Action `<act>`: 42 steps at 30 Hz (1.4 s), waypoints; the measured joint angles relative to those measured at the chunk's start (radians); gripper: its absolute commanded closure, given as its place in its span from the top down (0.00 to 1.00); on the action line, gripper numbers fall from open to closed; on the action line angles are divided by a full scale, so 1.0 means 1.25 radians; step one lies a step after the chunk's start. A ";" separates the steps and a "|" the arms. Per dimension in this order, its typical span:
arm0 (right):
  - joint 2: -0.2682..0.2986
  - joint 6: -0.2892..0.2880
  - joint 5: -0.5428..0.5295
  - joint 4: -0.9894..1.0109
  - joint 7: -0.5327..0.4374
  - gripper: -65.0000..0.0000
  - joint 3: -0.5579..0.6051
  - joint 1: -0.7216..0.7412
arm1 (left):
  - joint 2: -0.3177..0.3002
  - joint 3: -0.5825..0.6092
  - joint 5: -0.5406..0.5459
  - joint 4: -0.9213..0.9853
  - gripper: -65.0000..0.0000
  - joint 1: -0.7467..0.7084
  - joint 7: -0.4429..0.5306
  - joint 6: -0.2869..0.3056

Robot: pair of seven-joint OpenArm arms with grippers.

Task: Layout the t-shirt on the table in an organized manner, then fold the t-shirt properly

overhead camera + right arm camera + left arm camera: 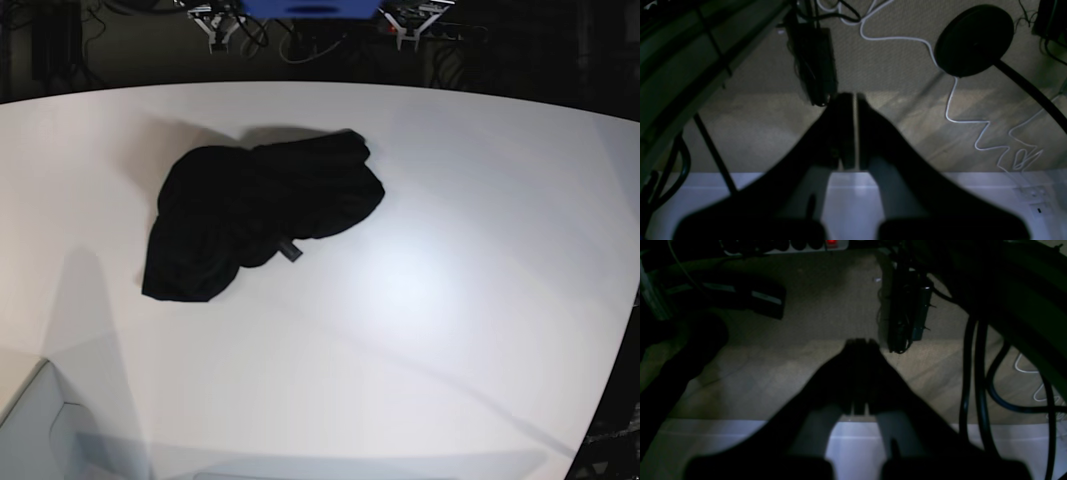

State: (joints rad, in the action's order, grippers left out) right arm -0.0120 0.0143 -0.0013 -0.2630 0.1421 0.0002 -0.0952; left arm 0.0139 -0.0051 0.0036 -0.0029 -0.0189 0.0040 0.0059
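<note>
The black t-shirt lies crumpled in a heap on the left-centre of the white table, with a small tag showing at its near edge. No print shows. My left gripper is shut and empty, hanging past the table's edge over the floor. My right gripper is shut and empty in the same way, past the table's edge. In the base view both sit at the far edge, left gripper and right gripper, well away from the shirt.
A white box stands at the near left corner. On the floor beyond the table are a power strip, black cables, a hanging black box, a round black stand base and a white cable.
</note>
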 measured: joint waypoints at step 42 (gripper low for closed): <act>-0.001 -0.001 0.000 -0.009 -0.006 0.00 0.003 -0.017 | -0.001 0.000 0.000 -0.005 0.00 -0.009 0.009 0.000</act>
State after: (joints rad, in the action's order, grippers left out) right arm -0.0132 0.0128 -0.0013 -0.2745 0.1341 0.0036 -0.1165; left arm 0.0132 -0.0051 0.0032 -0.0086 -0.0307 0.0151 0.0063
